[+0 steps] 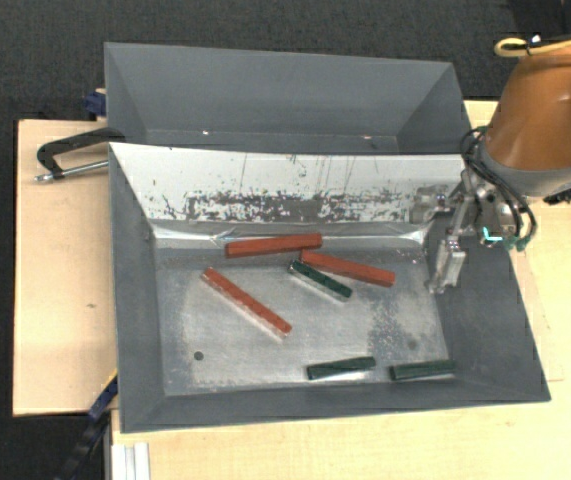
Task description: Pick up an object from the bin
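While claw [444,266] hangs low by right wall of bin [135,298], open or closed: cannot tell. Nearest thing: red stick [349,269], to claw's left, apart from it. Dark green stick [320,280] just beside that. Two green bars [340,368] [421,371] along front wall.

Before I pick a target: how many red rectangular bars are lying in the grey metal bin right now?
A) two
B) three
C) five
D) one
B: three show on the floor, a red rectangular bar along the back wall, a red rectangular bar right of the middle and a slanted red rectangular bar on the left.
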`<action>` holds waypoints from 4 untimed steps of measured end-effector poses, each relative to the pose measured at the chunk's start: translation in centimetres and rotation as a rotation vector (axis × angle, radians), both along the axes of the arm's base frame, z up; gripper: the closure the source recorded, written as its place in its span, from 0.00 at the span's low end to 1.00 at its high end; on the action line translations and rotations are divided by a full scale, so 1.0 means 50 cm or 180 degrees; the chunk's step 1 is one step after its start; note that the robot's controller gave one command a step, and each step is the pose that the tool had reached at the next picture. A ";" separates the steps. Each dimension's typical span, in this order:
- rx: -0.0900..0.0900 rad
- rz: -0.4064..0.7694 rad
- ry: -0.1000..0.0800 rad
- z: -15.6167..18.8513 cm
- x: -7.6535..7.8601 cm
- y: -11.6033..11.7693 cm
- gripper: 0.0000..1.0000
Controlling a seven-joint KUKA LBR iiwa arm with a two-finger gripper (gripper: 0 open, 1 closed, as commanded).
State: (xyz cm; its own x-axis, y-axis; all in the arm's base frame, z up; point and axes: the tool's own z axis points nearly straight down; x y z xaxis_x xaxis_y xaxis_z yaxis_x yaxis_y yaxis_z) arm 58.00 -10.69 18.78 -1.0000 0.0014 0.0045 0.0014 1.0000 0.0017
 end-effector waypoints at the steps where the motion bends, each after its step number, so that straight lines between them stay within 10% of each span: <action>1: -0.0004 0.0005 -0.0023 0.008 0.003 0.001 0.00; 3: -0.0003 -0.0127 -0.0030 -0.206 0.032 0.058 0.00; 4: -0.0003 -0.0325 -0.0019 -0.233 0.020 0.126 1.00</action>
State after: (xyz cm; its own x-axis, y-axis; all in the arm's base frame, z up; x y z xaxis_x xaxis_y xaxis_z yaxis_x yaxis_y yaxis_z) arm 59.02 -4.40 7.13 -0.9947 0.1032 -0.0014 0.1032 0.9947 0.0010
